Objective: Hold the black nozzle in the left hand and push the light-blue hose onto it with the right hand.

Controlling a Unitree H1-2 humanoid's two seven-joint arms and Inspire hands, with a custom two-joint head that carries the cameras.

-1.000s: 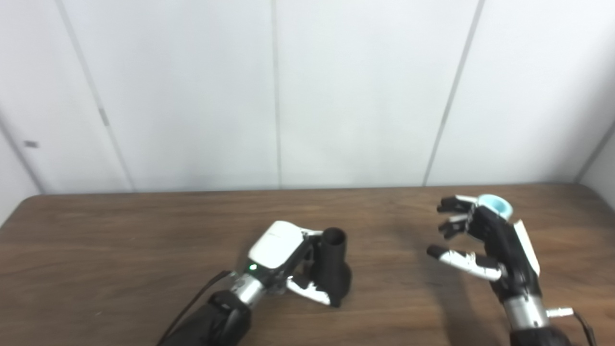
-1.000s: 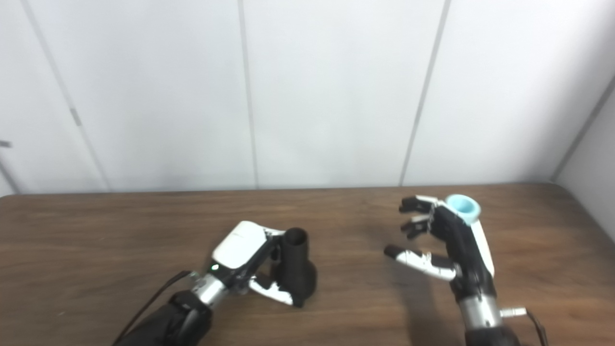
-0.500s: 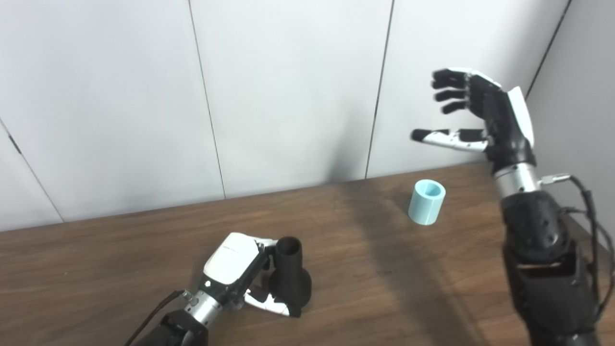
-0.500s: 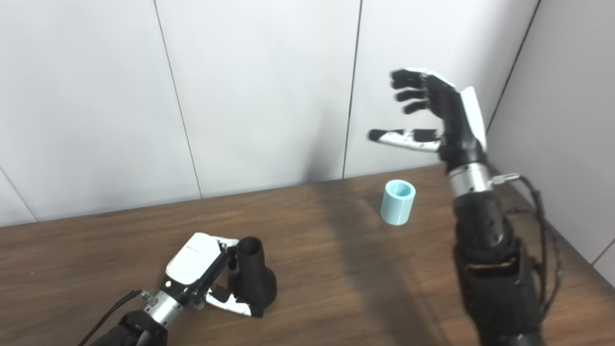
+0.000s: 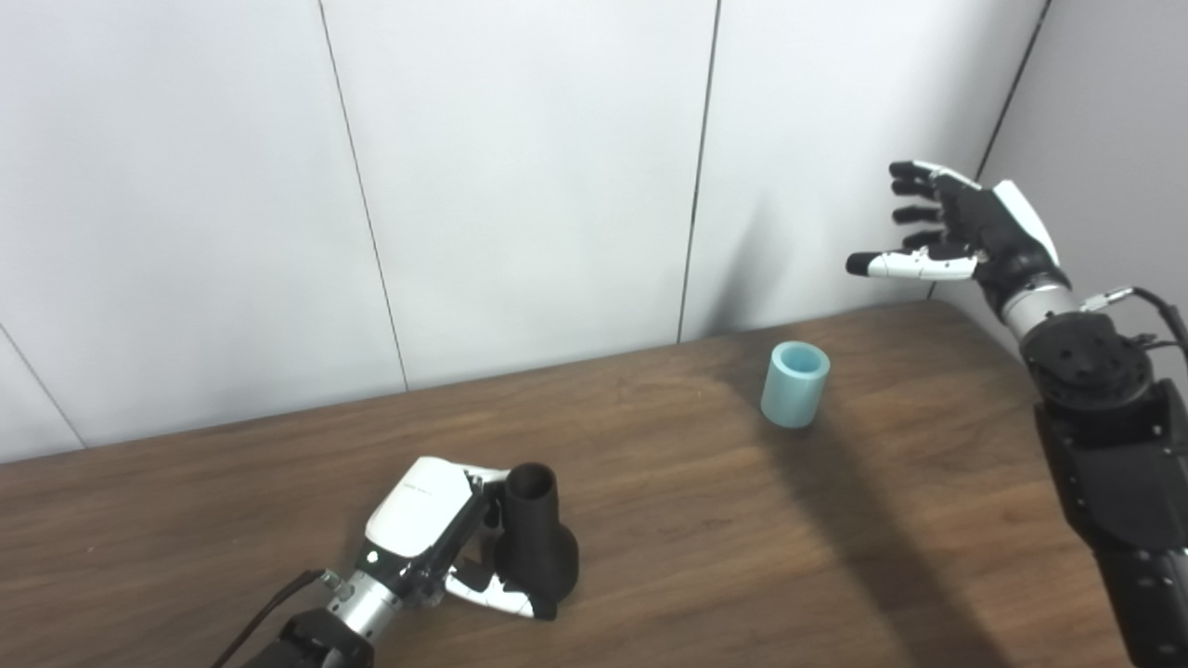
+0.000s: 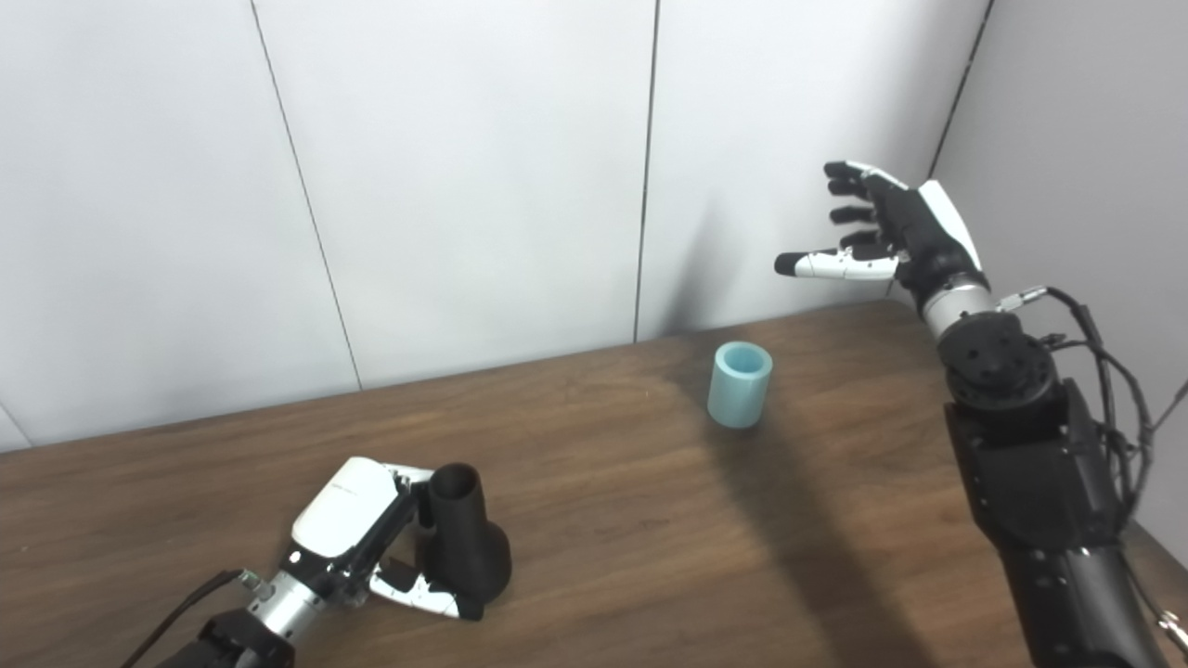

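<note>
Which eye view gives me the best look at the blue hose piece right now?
The left eye view, marginally: the hose stands upright, unblocked, slightly larger there. The right eye view shows it equally clear. The right hand hangs open above it.

left robot hand (image 5: 436, 524) fingers: behind black nozzle (image 5: 534, 543) | both forearms: cut by bottom edge

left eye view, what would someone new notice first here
The right hand raised high near the wall at far right, open, fingers spread, holding nothing. Below it the light-blue hose stands upright alone on the table. At lower left the left hand is wrapped around the black nozzle, which stands on the table with its opening up.
</note>
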